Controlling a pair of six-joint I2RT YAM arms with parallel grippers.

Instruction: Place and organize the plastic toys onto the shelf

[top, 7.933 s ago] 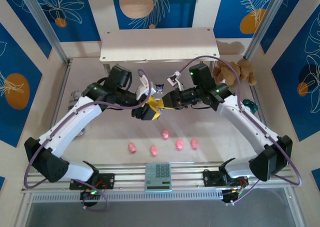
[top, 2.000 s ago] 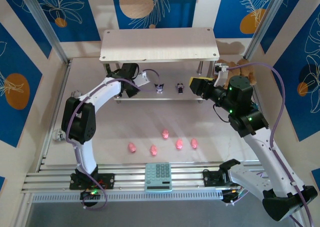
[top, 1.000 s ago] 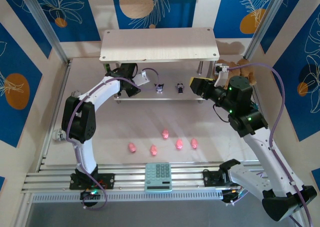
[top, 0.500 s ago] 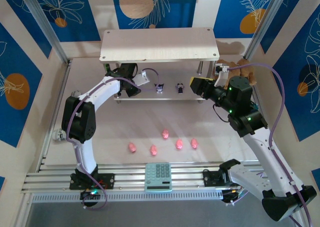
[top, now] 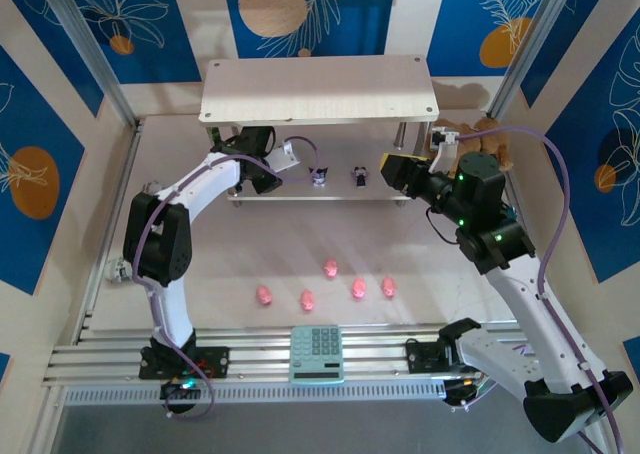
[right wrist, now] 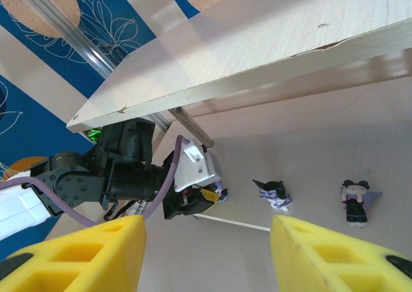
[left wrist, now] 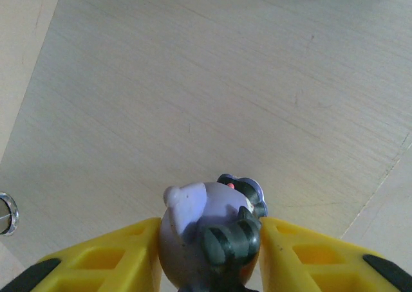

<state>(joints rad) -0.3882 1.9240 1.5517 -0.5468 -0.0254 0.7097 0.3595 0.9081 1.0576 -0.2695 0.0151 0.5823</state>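
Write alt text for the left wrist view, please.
A small purple-and-dark figurine sits between the left gripper's yellow fingers at the bottom of the frame, with a pale wood-grain shelf board beyond it. Whether the fingers are gripping it is unclear.

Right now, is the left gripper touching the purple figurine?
Touching. In the left wrist view, the left gripper has both fingers flush against the purple figurine, no gap.

Matt wood-grain shelf (top: 320,89), glossy purple plastic figurine (left wrist: 193,208), smooth yellow plastic left claw (left wrist: 209,226).
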